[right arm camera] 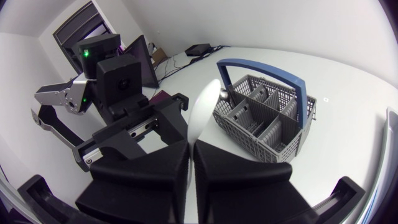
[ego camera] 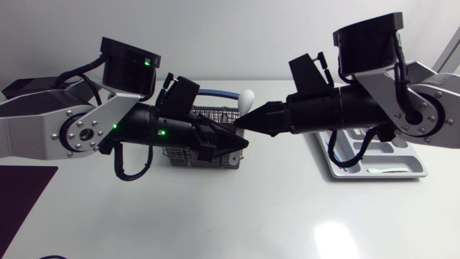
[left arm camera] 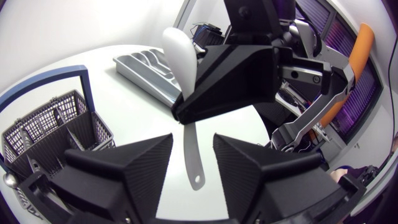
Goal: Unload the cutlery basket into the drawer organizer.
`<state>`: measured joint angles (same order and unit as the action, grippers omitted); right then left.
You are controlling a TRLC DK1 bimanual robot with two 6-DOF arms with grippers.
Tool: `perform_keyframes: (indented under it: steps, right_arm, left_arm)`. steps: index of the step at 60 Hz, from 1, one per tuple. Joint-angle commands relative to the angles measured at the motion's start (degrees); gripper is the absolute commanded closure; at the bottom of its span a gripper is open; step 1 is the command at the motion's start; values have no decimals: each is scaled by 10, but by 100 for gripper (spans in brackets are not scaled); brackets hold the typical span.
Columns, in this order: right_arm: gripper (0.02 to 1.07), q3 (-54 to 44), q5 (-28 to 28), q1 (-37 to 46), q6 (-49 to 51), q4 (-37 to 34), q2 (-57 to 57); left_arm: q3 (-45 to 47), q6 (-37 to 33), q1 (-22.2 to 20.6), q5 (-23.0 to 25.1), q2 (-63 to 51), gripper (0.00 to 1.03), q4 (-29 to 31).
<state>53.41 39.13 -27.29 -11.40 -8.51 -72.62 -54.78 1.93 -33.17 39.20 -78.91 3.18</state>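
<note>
A white spoon (left arm camera: 177,53) hangs upright above the table between my two arms, bowl up. My right gripper (ego camera: 248,121) is shut on the spoon's neck just under the bowl (right arm camera: 204,112). My left gripper (left arm camera: 193,168) is open; the spoon's handle (left arm camera: 194,155) hangs in the gap, clear of both fingers. The grey mesh cutlery basket (ego camera: 215,113) with a blue handle (right arm camera: 261,70) stands under and behind my left gripper. The grey drawer organizer (ego camera: 374,164) lies at the right, under my right arm.
Some cutlery still stands in the basket's compartment beside my left gripper (left arm camera: 12,180). The organizer's compartments (left arm camera: 140,65) lie to the right of my right gripper's fingers. White tabletop (ego camera: 237,216) spreads in front of both arms. A dark mat (ego camera: 21,191) lies at the front left.
</note>
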Motion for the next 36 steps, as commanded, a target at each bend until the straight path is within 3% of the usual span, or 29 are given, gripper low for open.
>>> perform_keyframes:
  steps: [1, 6, 12, 20, 28, 36]
  right_arm:
    - [101, -8, -1, 11, -5, 5, 13]
    - [101, -15, 1, 27, 23, -13, 20]
    - [101, -21, 2, 56, 84, -55, 29]
    - [101, -51, -13, 133, 212, -111, 57]
    - [101, -87, -15, 270, 372, -142, 77]
    - [101, -93, -6, 406, 534, -159, 51]
  left_arm:
    - [15, -2, -5, 9, 23, 29, 12]
    - [7, -18, 6, 4, 39, 23, 46]
    - [-8, -33, 34, -4, 46, 23, 84]
    - [-29, -90, 53, -76, 41, 23, 150]
    - [-32, -125, 66, -142, 42, 23, 175]
    - [-33, -132, 81, -163, 42, 23, 184]
